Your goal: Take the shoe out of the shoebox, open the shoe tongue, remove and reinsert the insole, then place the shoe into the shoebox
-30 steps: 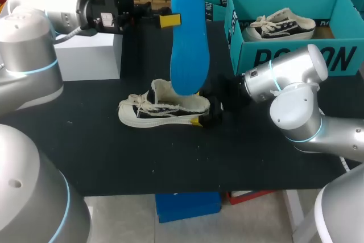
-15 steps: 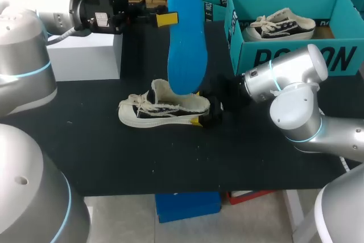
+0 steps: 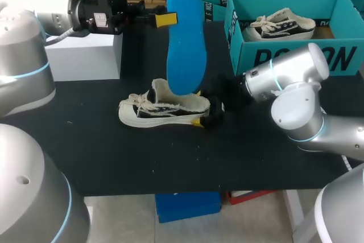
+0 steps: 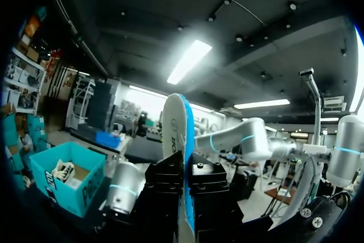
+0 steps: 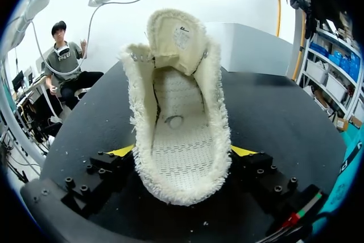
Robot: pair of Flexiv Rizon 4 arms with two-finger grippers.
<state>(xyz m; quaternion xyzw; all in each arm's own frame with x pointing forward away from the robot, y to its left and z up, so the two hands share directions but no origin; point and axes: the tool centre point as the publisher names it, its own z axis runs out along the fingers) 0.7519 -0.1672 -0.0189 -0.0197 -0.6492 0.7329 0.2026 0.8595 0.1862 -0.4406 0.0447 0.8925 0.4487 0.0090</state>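
The left claw (image 3: 165,19) is clamped on the upper end of the blue insole (image 3: 186,38), which hangs upright with its lower end over the opening of the shoe (image 3: 162,109). The right claw (image 3: 203,116) pinches the shoe's heel from both sides, holding it on the black table (image 3: 114,157) with the tongue (image 5: 173,38) folded forward. The risk, as I judge it, is the soft insole buckling or snagging on the fleecy collar if it goes down off-line, or twisting in so narrow a pinch; the shoe could also skid if the heel hold slackens. The teal shoebox (image 3: 296,55) stands well apart to the right with a second shoe (image 3: 281,25) inside, and a white box (image 3: 85,55) sits behind on the left; neither blocks the way down
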